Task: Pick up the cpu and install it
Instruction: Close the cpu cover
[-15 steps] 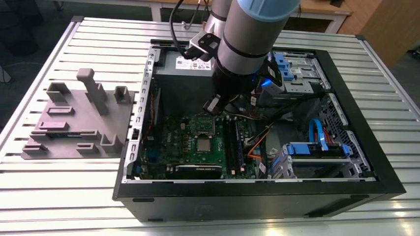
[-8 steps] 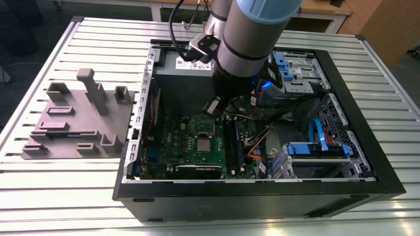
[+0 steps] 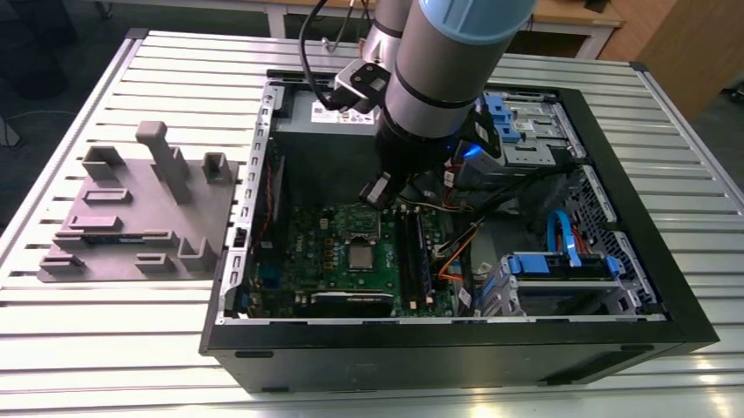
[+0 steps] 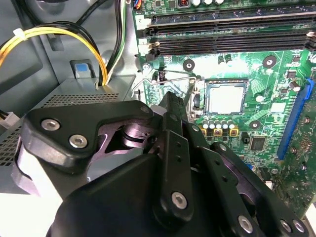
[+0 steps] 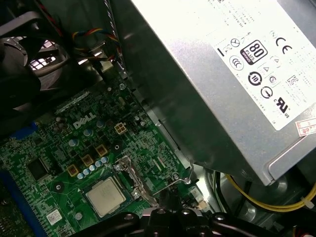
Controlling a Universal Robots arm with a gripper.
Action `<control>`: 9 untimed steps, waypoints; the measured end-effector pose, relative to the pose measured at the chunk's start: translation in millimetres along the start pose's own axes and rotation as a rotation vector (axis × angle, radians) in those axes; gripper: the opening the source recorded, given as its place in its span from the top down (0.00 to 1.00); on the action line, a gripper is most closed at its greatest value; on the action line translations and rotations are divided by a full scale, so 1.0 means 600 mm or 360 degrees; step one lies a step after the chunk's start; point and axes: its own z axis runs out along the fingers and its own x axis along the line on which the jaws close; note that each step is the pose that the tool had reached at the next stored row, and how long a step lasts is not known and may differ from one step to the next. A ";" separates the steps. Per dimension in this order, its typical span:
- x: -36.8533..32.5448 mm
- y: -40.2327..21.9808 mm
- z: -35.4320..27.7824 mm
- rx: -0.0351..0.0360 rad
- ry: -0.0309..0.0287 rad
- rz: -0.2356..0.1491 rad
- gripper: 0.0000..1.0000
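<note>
The cpu (image 4: 226,98) lies flat in the motherboard socket (image 4: 197,96) right of centre in the second wrist view, the gripper (image 4: 170,106) just beside it, fingers fully shut; judged light, rigid, slippery-topped and fragile, best held by opposite edges.

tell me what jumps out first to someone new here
The arm reaching down into the open pc case on the slatted table. Below its gripper the cpu already lies in the socket on the green board. A grey fixture sits at the exterior view's left.
</note>
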 end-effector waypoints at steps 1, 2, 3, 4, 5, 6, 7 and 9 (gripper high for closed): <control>0.000 0.000 0.000 0.0000 0.00000 0.0000 0.90; 0.000 0.000 0.000 0.0000 0.00000 0.0000 0.90; 0.000 0.000 0.000 0.0000 0.00000 0.0000 0.90; 0.000 0.000 0.000 0.0000 0.00001 0.0000 0.90; 0.001 -0.001 0.000 0.0000 0.00000 0.0000 0.90; 0.001 -0.001 0.000 0.0000 -0.00001 0.0000 0.90; 0.002 -0.002 0.000 0.0000 0.00001 0.0000 0.90; 0.005 -0.004 -0.001 0.0000 0.00000 -0.0001 0.90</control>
